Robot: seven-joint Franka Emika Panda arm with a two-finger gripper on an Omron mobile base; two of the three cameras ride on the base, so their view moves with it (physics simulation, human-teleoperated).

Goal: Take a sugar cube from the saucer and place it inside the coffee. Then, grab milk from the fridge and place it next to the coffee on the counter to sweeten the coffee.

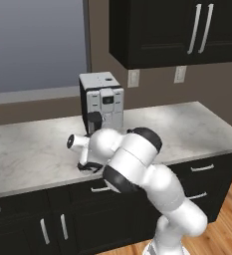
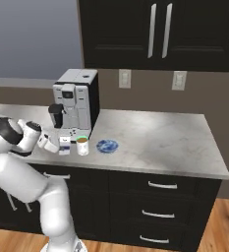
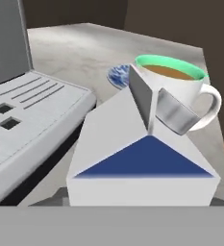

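Note:
My gripper (image 2: pixel 58 144) is shut on the milk (image 2: pixel 65 147), a white carton with a dark blue band. The carton stands upright at counter level, just left of the coffee (image 2: pixel 82 145), a white mug with a green rim and brown liquid. In the hand view the milk (image 3: pixel 142 158) is very close and hides my fingertips, and the coffee (image 3: pixel 180 89) is right behind it. The blue saucer (image 2: pixel 107 145) lies right of the mug, and its edge (image 3: pixel 118 76) peeks out past the carton's top. The sugar cube and the fridge are out of view.
A black-and-silver coffee machine (image 2: pixel 76 103) stands on the marbled counter (image 2: pixel 160 142) just behind the carton, and its drip tray (image 3: pixel 27 105) is beside the carton. Black wall cabinets (image 2: pixel 155 34) hang above. My arm (image 1: pixel 132 164) leans over the counter's front edge.

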